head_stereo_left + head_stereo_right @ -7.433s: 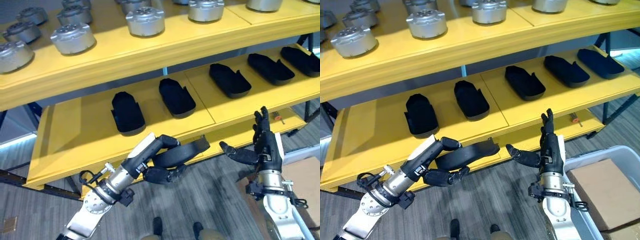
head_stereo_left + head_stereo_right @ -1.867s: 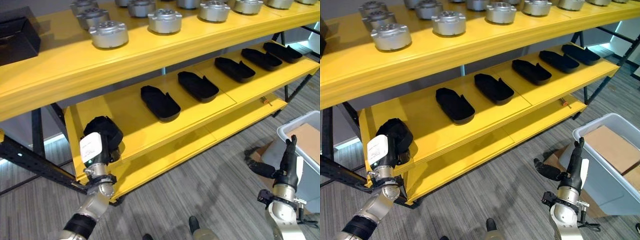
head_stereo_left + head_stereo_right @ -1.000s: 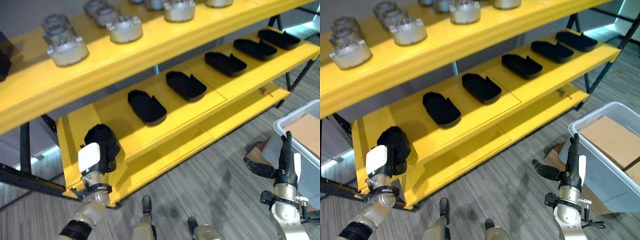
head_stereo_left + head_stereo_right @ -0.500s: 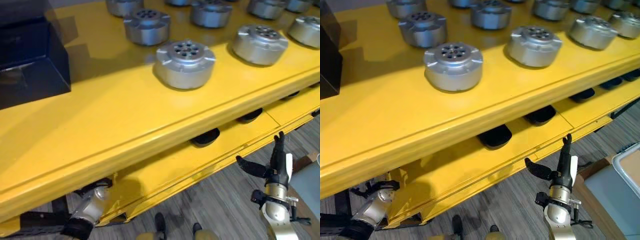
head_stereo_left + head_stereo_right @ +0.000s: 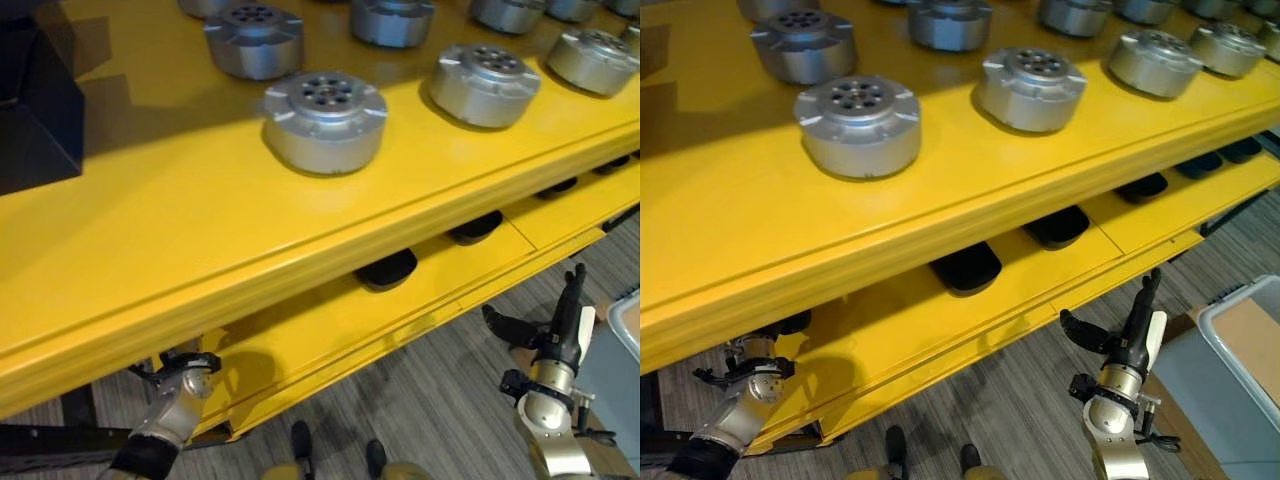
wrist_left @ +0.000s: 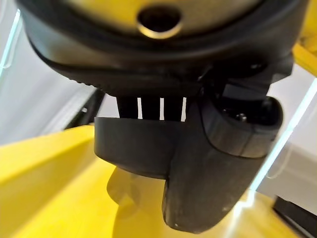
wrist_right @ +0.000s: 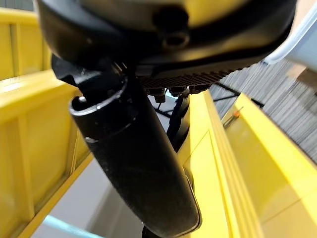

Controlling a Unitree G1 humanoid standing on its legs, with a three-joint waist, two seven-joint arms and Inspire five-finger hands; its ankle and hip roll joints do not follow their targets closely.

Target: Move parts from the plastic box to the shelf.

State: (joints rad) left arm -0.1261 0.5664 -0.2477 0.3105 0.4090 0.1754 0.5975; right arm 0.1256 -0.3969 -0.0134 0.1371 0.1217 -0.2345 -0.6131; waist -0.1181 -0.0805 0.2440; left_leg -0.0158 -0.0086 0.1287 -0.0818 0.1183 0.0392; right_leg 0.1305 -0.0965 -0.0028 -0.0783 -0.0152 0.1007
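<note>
This looks like a factory or warehouse storeroom: a long yellow steel shelf (image 5: 200, 230) carries rows of round grey metal parts (image 5: 325, 120) above matching black moulded parts (image 5: 965, 268), with grey floor (image 5: 1020, 400) and a plastic box (image 5: 1240, 350) beside.

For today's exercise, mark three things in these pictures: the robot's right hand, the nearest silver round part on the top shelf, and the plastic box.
right hand (image 5: 1127, 345), right eye view, on its palm.
silver round part (image 5: 860, 123), right eye view, on its side wall.
plastic box (image 5: 1228, 373), right eye view, on its near rim.
</note>
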